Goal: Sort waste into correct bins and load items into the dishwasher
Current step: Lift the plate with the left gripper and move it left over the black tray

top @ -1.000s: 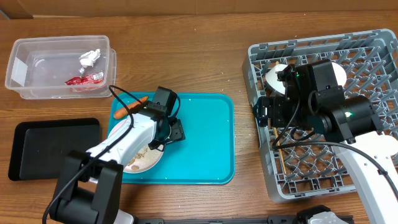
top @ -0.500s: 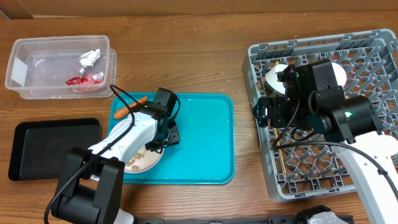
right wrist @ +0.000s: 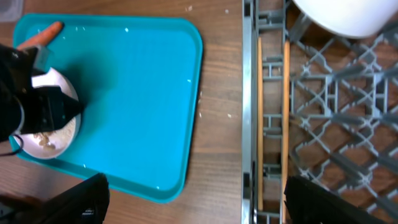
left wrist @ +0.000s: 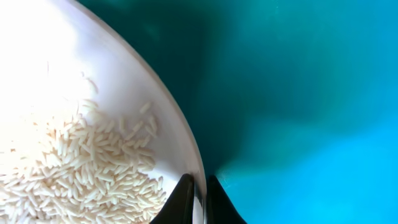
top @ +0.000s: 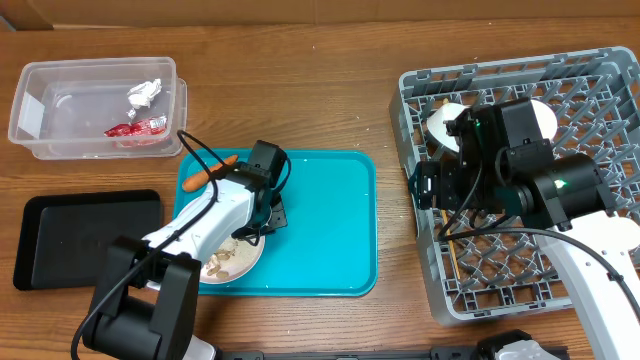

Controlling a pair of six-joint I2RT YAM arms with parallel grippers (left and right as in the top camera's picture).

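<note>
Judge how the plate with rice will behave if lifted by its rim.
The plate looks rigid and glossy, so it may slip in the jaws pinching its rim. Held at one edge it would likely tilt, and the loose rice could slide off.

No text, number or brand could be read in any view. A white rectangular sticker [top: 30, 116] sat on the left end wall of the clear rectangular plastic tub [top: 60, 75], but nothing on it was legible. Any print on the crumpled red wrapper [top: 135, 128] lying inside that tub was too small to make out.
</note>
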